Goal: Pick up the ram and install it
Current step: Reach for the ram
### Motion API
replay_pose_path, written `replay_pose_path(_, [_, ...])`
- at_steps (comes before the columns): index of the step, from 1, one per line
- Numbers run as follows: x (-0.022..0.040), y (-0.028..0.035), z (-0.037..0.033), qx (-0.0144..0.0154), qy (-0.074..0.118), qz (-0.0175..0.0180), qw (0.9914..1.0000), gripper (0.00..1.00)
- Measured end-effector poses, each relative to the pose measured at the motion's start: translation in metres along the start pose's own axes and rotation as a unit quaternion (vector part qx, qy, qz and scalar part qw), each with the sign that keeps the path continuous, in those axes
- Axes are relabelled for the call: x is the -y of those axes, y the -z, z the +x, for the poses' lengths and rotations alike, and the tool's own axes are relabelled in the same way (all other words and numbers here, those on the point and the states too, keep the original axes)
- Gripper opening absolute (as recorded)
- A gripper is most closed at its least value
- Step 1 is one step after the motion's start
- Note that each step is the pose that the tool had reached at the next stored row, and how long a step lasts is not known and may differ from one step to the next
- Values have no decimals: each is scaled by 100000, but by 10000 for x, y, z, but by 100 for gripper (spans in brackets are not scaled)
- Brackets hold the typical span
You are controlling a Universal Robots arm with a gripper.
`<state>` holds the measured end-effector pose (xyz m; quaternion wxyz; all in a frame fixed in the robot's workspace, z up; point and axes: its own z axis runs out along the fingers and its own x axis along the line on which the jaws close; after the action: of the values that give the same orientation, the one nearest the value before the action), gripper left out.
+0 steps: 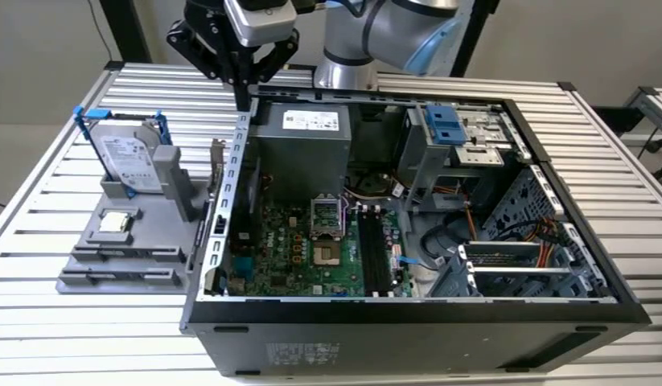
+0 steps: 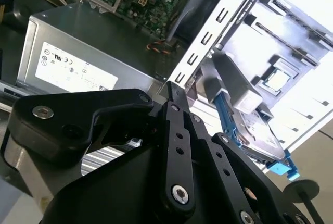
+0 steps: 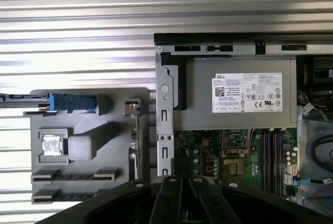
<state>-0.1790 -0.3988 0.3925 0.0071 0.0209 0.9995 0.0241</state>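
One thing jumps out in the exterior view: the black gripper (image 1: 243,98) hangs over the back corner of the open black computer case (image 1: 417,330), right above its thin silver sheet-metal side wall (image 1: 236,161). The jaws look pinched together with nothing in them. The ram (image 1: 215,165), a thin dark circuit-board stick, stands on edge in the grey plastic holder tray (image 1: 159,241) on the slatted metal table (image 1: 41,193). It's in the long low holders at the tray's front, on the exterior view's left. Tight squeeze imo: one side of the jaws could catch the wall's rim, or bump the silver hard drive with the blue frame (image 1: 127,157) nearby.

In the second wrist view the jaws' tips sit close over the wall, with the grey boxy power supply (image 2: 88,52) right alongside. Not much slack there.

In the first wrist view the ram (image 3: 137,140) is a sliver in those low holders. The long black memory slots (image 3: 273,151) have the open processor socket (image 3: 231,169) on one side and loose cables (image 3: 309,181) on the other. A crooked stick could snag or jam.
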Motion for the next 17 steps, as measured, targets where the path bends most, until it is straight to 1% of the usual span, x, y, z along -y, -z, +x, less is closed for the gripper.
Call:
replay_pose_path(6, [3, 3, 54, -372, 1456, 11, 99989, 0])
replay_pose_path(14, [8, 3, 182, -462, 2774, -14, 99960, 0])
replay_pose_path(17, [10, 4, 229, -477, 2980, -15, 99954, 0])
